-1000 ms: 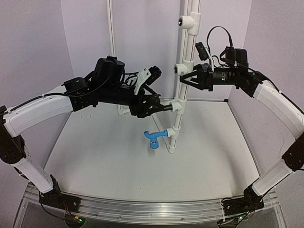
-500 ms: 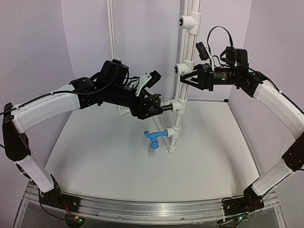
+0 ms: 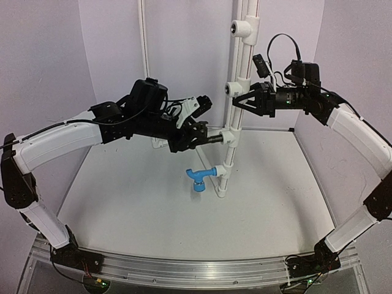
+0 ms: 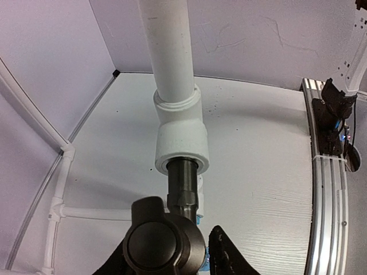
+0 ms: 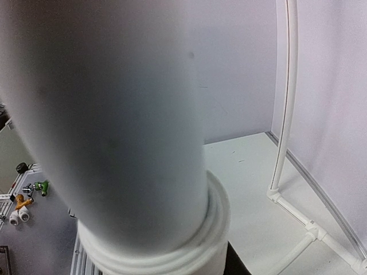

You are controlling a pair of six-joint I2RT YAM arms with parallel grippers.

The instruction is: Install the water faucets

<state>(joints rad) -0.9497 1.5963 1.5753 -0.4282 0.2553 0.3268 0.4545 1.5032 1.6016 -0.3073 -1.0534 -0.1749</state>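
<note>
We are on the second tap: the black faucet (image 4: 166, 240) sits stem-first in the middle tee (image 4: 181, 143), with the blue faucet (image 3: 199, 179) seated lower down. Our left gripper (image 3: 202, 136) straddles the black one's head — pinching or not, we cannot tell. The right gripper (image 3: 243, 101) clamps the white pipe (image 5: 114, 114). Next, we judge — grip and twist home.

Black faucet (image 4: 178, 229) horizontal in tee socket (image 4: 180, 143); blue faucet (image 3: 198, 178) mounted below.

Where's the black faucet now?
The black faucet is mid-frame in the top view, stem in the tee fitting on the white pipe, above the blue faucet, at the left gripper.
</note>
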